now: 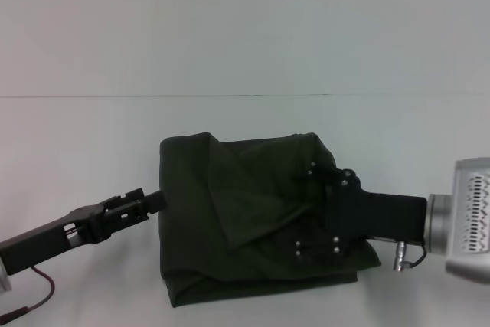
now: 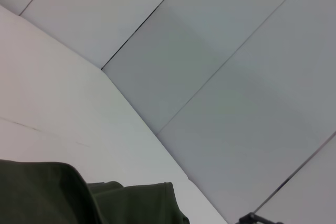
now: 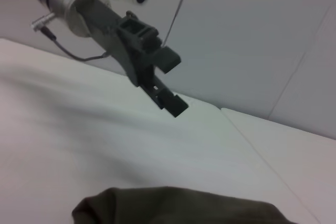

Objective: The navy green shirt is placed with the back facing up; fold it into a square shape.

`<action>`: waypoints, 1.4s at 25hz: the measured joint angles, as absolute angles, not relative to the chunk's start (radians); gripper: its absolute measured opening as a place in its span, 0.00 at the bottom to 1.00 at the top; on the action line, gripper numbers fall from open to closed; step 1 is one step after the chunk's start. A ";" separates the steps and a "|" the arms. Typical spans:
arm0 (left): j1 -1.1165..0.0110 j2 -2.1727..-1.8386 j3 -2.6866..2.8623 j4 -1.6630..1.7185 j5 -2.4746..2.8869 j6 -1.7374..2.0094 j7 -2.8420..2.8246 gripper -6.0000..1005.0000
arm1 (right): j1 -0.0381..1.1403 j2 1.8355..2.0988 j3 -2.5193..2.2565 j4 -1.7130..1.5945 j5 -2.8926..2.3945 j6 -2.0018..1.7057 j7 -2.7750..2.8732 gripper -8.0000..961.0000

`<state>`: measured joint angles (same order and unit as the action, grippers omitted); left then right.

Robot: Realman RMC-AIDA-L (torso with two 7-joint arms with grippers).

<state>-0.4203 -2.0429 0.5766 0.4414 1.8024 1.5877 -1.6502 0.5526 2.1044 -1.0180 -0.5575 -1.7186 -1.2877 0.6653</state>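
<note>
Surface: white surface (image 1: 92, 158), plain and flat, with a thin seam line running across it beyond the shirt.
Room: pale panelled wall (image 2: 220, 66) with dark joint lines behind the surface; nothing else stands near the shirt.
Shirt: the navy green shirt (image 1: 230, 220) lies on the surface in a rough, partly folded block, dark olive, plain side showing; one layer is turned over the middle with a diagonal edge, and the near edge bulges unevenly. No lettering shows.
Left arm: reaches in low from the shirt's left side, nearly level with the surface, forearm slanting up toward the cloth.
Left gripper: the left gripper (image 1: 151, 203) has its tip right at the shirt's left edge, about mid-height of the block; the right wrist view shows it (image 3: 170, 100) from the far side with its dark fingers wide apart. No cloth is pinched between them.
Right arm: comes in level from the shirt's right side, its silver wrist just off the cloth.
Right gripper: the right gripper (image 1: 325, 204) lies over the shirt's right part, black body flat on the fabric; its fingertips blend into the dark cloth, but it is wide open and holds nothing.
</note>
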 joint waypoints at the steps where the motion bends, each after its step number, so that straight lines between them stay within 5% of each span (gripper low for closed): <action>1: -0.420 -2.043 0.576 0.441 1.802 1.588 -1.650 0.93 | 0.554 2.105 -1.046 -0.557 -1.709 -1.270 0.661 0.96; 35: -0.421 -2.048 0.564 0.440 1.801 1.604 -1.657 0.93 | 0.576 2.110 -1.373 -0.557 -1.533 -0.970 0.598 0.93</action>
<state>-0.4209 -2.0478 0.5644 0.4402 1.8007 1.6035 -1.6567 0.5764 2.1098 -1.3731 -0.5566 -1.5326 -0.9700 0.5981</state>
